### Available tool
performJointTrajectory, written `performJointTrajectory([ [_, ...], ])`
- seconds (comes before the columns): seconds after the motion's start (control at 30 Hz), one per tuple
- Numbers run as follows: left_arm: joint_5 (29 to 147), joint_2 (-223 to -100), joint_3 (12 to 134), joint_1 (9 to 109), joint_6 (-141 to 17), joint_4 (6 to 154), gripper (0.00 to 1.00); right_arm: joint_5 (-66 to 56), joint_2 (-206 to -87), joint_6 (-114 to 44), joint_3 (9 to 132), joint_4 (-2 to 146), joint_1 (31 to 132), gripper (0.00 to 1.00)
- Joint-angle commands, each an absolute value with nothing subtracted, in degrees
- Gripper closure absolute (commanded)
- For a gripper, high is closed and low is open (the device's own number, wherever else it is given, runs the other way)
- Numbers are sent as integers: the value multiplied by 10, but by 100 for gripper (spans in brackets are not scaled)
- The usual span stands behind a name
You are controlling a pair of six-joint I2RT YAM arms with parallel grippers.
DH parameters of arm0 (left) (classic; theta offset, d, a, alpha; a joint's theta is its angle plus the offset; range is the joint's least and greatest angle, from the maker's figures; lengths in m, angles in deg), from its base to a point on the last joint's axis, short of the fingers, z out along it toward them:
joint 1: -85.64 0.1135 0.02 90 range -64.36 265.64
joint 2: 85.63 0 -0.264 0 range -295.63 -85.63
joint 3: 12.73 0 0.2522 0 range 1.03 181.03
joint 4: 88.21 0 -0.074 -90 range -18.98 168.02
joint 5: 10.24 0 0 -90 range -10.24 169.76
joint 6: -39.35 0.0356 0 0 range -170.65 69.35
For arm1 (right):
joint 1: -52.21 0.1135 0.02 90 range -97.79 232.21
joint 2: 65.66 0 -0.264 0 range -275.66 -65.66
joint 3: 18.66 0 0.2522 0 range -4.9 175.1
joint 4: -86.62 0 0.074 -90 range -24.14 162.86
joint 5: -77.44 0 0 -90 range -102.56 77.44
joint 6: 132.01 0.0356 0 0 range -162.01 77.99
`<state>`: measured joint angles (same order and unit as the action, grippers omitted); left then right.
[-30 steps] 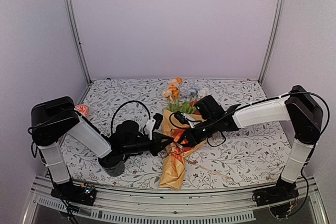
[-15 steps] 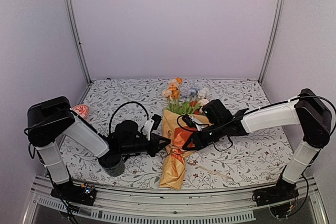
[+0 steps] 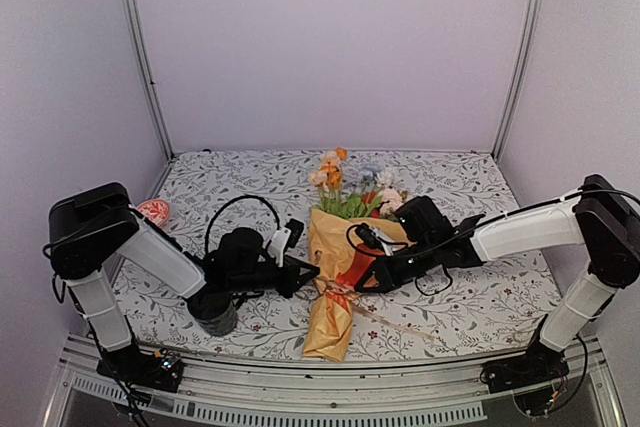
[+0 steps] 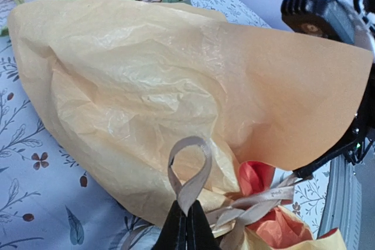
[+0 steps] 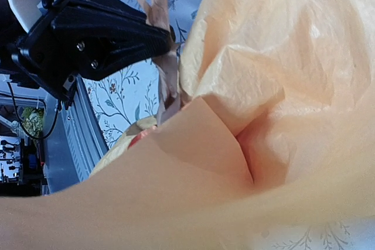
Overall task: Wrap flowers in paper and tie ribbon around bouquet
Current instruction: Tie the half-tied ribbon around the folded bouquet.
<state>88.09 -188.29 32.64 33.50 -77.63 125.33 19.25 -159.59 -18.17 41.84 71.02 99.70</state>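
1. Left wrist view: the left hand (image 4: 187, 221) is pinched closed on a loop of the ribbon (image 4: 187, 194). The loop stands up just past its fingertips, right against the paper (image 4: 135, 80).
2. The ribbon is thin, limp and light. I judge it slips easily, so it is best gripped close to the wrapped waist, not at a loose end.
3. Top external view: the bouquet (image 3: 328, 332) lies on the desk (image 3: 490, 297), narrow end nearest, with a hand at each side of its waist.
4. The right hand (image 3: 375, 275) meets the waist from the other side, closed; the paper hides what it pinches.
5. The paper looks soft and crinkly, likely to crease or tear under a hard pull.
6. Farthest, the flowers (image 3: 345, 187) poke from the wide end. The heads look delicate and are best left untouched.
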Motion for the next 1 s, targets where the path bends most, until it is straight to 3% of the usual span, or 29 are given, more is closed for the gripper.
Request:
performJointTrajectory([
  [0.0,876,-1884,330,362,-799,1227,100,172,-1592,-170,394,711,987,100],
  [0.97,877,-1905,336,392,-834,1191,100,164,-1587,-131,292,714,944,100],
])
